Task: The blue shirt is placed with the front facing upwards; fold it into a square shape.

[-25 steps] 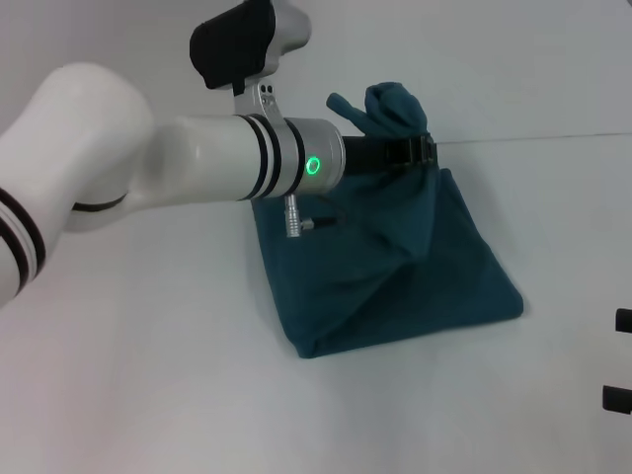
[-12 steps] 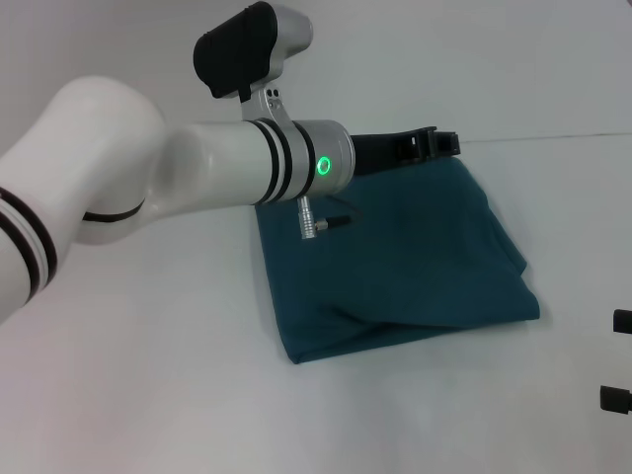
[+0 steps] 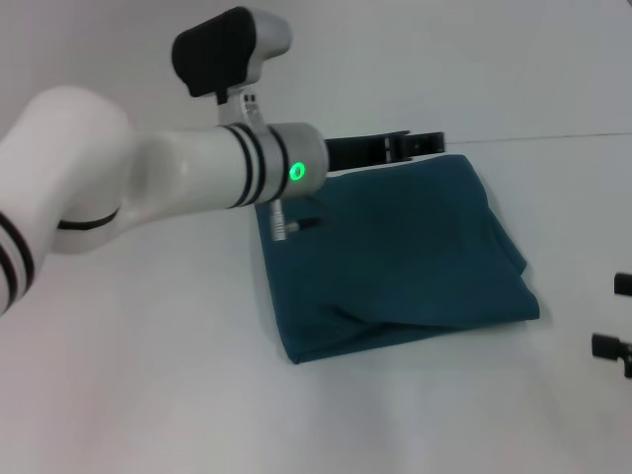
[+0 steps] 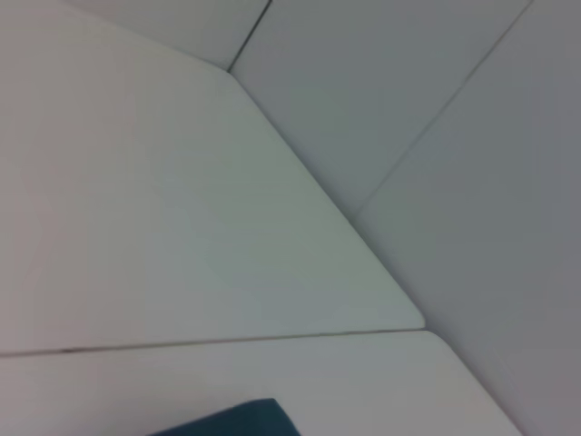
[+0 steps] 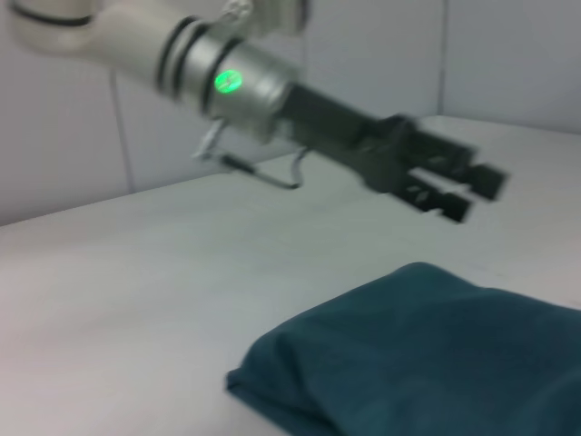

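I have the blue shirt (image 3: pixel 400 252) lying folded on the white worktop (image 3: pixel 148 385), a little right of centre, and it reads as a rough square with no lettering showing. The left gripper (image 3: pixel 423 144) hangs just above the shirt's far edge; from the right wrist view its fingers (image 5: pixel 454 186) stand apart with nothing between them, so I judge it empty and clear of the cloth. The right gripper (image 3: pixel 614 341) sits at the right edge of the scene, well apart from the shirt, and it stands open.

As I judge it, the fold is laid and the step in hand is getting the left arm away cleanly. To do that well I want to lift first, then pull back toward the left, so the fingers do not drag the far edge or catch the top layer. The near-left corner shows a soft ridge where the layers bunch, and the right side bulges slightly, so any snag would open the square. If I tidy, I would press lightly at that ridge, not tug a corner.
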Action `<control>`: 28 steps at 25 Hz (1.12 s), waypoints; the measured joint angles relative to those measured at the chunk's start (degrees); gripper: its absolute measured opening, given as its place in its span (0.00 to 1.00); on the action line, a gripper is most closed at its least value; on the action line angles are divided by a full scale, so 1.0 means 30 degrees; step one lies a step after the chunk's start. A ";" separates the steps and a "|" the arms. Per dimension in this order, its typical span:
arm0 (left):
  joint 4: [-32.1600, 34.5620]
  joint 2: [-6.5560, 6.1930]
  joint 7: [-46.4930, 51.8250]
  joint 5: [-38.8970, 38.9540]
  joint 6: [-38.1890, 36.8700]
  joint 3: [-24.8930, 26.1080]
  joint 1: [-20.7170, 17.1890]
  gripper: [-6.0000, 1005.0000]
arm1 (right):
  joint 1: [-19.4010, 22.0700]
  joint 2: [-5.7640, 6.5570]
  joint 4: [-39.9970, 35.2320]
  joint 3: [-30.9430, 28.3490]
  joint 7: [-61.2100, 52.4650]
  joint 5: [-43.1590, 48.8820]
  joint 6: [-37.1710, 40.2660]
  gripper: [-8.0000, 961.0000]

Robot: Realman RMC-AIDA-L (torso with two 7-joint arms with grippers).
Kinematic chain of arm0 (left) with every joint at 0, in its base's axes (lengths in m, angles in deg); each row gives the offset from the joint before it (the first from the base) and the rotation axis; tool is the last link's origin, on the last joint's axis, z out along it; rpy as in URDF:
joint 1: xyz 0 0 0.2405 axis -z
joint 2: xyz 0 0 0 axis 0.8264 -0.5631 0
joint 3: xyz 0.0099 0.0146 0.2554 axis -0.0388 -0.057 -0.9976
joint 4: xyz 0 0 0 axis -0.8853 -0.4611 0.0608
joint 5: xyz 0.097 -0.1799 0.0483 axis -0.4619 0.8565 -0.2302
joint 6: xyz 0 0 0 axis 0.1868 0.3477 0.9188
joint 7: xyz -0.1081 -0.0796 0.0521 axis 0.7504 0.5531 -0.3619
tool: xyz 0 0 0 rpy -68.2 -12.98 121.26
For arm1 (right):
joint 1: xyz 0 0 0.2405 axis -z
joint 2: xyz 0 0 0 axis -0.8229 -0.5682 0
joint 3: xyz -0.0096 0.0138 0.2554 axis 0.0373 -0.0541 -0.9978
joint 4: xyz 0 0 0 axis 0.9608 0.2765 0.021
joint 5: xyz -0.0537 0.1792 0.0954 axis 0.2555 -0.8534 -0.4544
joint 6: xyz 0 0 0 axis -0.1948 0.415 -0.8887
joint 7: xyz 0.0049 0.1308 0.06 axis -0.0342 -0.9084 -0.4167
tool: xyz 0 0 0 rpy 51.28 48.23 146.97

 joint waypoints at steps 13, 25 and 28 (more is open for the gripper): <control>-0.0596 -0.0212 -0.1333 -0.2010 -0.1488 0.3091 -0.1475 0.85 | -0.2159 -0.0282 -0.0370 0.0260 -0.3696 0.1134 -0.4190 0.98; -0.0336 -0.1449 0.2755 -0.7992 -0.6817 0.8311 -0.2359 0.83 | -0.2583 -0.0460 -0.0244 0.0305 -0.3550 0.1514 -0.5219 0.98; -0.0060 -0.1921 0.3391 -0.9666 -0.8882 0.9973 -0.2309 0.82 | -0.2581 -0.0464 -0.0228 0.0325 -0.3490 0.1514 -0.5304 0.98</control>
